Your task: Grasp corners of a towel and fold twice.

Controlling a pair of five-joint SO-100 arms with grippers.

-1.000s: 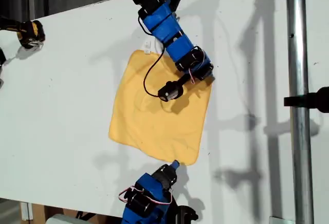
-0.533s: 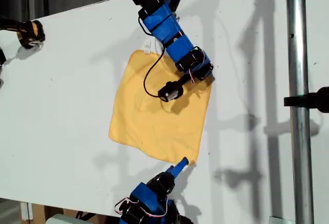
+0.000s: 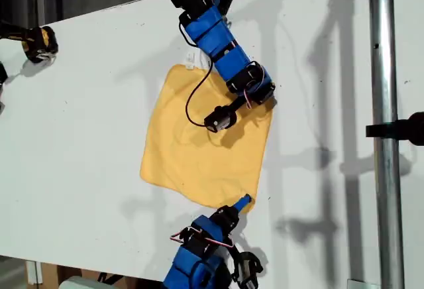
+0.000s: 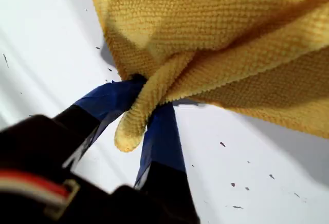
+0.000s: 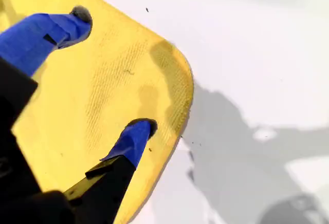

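The yellow-orange towel [image 3: 199, 150] lies spread on the white table [image 3: 86, 136], with a small white tag [image 3: 191, 60] at its far corner. The arm from the exterior view's top ends at the towel's corner on the exterior view's right, where my first gripper [image 3: 265, 98] [image 4: 146, 100] is shut on that bunched corner [image 4: 128, 136]. The arm from the exterior view's bottom reaches the towel's near corner [image 5: 180, 80]. There my second gripper [image 3: 242, 203] [image 5: 110, 72] is open, both blue fingertips [image 5: 141, 129] over the flat cloth.
A metal pole [image 3: 384, 130] with a black clamp [image 3: 401, 130] runs down the exterior view's right. A yellow-and-black object [image 3: 40, 42] sits at the table's edge on the exterior view's upper left. Arm shadows fall on the table beside the near corner.
The arm at the exterior view's bottom has swung toward that view's right, bringing its blue fingertip onto the towel's near corner. The other arm and the towel have not moved.
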